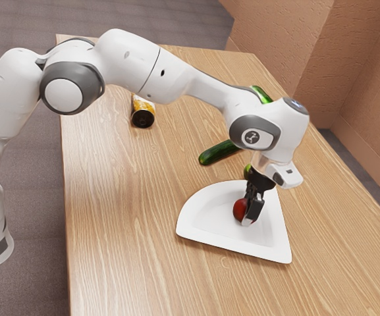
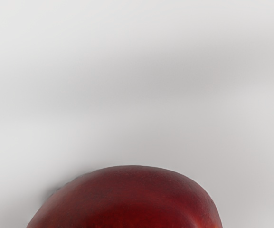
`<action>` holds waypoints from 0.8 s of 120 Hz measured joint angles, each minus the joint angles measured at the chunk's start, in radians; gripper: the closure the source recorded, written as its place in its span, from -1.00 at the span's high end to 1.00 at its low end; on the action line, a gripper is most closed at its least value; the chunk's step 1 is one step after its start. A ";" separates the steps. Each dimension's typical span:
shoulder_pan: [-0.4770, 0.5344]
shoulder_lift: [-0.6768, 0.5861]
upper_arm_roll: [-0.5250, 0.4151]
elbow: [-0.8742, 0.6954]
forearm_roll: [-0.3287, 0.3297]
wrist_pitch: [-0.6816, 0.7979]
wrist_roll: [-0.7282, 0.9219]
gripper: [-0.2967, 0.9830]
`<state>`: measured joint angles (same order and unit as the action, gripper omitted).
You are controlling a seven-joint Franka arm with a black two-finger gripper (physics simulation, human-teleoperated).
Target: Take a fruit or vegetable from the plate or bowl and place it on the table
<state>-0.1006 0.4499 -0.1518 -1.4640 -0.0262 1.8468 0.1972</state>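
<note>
Exterior view: 1 red fruit (image 1: pixel 240 210) lies in the white plate (image 1: pixel 206 241), at the lower end of the black gripper (image 1: pixel 250 216), toward the exterior view's left. Gripper closure cannot be determined.

Wrist view: fruit directly under the gripper; the lift likely depends on that alignment.

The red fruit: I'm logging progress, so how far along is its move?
Reaching looks done: the gripper is down at the red fruit. Grasping seems in hand, though a firm hold can't be confirmed. Left: taking it clear of the white plate and setting it on the table.
</note>
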 joint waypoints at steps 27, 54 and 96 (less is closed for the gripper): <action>0.005 -0.008 0.003 -0.016 -0.005 0.000 -0.001 0.51; 0.006 -0.010 0.004 -0.021 -0.012 0.001 -0.016 0.07; -0.111 0.073 -0.425 0.261 0.311 0.008 -0.073 0.08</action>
<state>-0.2119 0.5230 -0.5767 -1.2028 0.2847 1.8549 0.1238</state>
